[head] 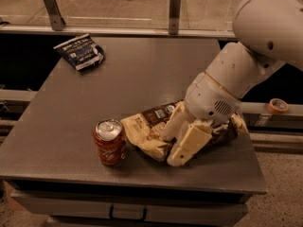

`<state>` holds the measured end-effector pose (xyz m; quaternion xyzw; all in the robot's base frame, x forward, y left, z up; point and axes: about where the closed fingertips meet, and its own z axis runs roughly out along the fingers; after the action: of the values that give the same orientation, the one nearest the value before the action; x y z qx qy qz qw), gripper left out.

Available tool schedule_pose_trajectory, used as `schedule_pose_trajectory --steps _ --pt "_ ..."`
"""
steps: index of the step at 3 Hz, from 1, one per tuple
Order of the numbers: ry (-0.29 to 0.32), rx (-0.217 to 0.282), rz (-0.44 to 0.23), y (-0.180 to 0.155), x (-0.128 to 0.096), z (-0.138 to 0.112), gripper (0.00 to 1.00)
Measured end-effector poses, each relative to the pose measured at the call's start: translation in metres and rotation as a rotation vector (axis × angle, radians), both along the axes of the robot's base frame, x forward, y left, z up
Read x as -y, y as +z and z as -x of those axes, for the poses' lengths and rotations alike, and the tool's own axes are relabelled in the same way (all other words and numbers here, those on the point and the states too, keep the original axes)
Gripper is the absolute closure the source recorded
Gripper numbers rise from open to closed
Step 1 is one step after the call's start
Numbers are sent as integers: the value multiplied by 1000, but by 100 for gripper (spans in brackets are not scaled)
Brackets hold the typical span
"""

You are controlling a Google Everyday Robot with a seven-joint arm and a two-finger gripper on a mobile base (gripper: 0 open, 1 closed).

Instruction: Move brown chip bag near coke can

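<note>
The brown chip bag (151,129), crinkly dark brown and cream, lies flat on the grey table (142,74) at the front right. Its left end almost touches the coke can (110,142), a small red can with a silver top standing upright near the front edge. My gripper (169,148) reaches down from the right and rests on the middle of the bag. Its two cream fingers (189,143) stand apart, with dark bag showing between them. The arm hides the bag's right part.
A smaller dark blue bag (80,52) lies at the table's far left corner. A glass railing with metal posts (174,11) runs behind the table. A roll of tape (277,105) sits on a ledge to the right.
</note>
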<state>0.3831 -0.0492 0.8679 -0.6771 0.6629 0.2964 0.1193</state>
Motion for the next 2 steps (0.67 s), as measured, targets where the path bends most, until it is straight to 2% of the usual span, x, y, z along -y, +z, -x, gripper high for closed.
schedule_pose_trajectory --steps 1,2 --pt "-17 30 20 10 6 -8 0" --pt "-60 149 74 38 27 -40 0"
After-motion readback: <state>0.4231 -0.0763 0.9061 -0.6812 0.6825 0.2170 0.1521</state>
